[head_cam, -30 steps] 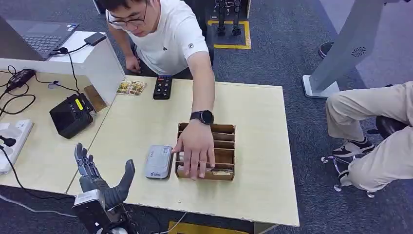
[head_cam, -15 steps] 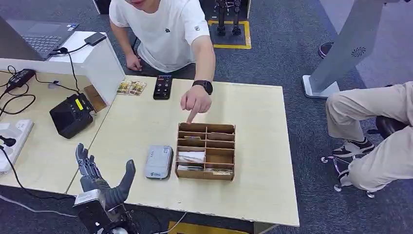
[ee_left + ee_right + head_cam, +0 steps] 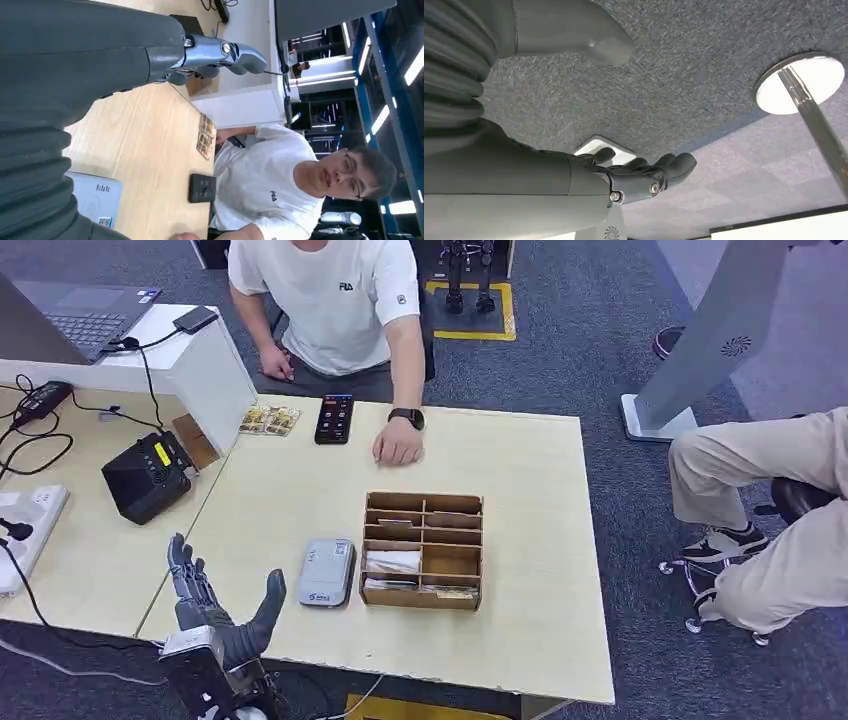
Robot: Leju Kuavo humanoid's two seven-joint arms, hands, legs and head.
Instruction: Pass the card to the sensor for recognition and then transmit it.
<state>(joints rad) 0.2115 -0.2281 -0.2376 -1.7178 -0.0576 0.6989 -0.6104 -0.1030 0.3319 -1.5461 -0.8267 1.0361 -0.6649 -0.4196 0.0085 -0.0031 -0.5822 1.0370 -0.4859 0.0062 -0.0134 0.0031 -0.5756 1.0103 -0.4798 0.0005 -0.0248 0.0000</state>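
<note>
**Card still racked, left hand empty: watch the reach across the reader**

Start at the far left: the black desk terminal [image 3: 148, 476] sits at about 10 o'clock from your left hand [image 3: 215, 607], on the neighbouring table. It is not the target, but a wide swing of the arm could clip it or its cables.

Your left hand hovers at the near table edge, fingers spread apart and holding nothing. The grey card reader [image 3: 327, 572] lies flat at 2 o'clock from the hand, just beside the wooden card rack [image 3: 423, 550]. The cards [image 3: 393, 561] rest in the rack's near left compartments, white and lying low. I judge that makes them hard to pinch. A shallow grasp could drag a card out crooked or tip the light rack.

Reaching for the rack means passing over the reader, so a low wrist could shove it out of place.

The person's hand [image 3: 398, 446] rests on the table at 12 o'clock from the rack, near enough to meet a long reach.

Your right hand [image 3: 644, 175] hangs over carpet with fingers loosely apart, empty.
</note>
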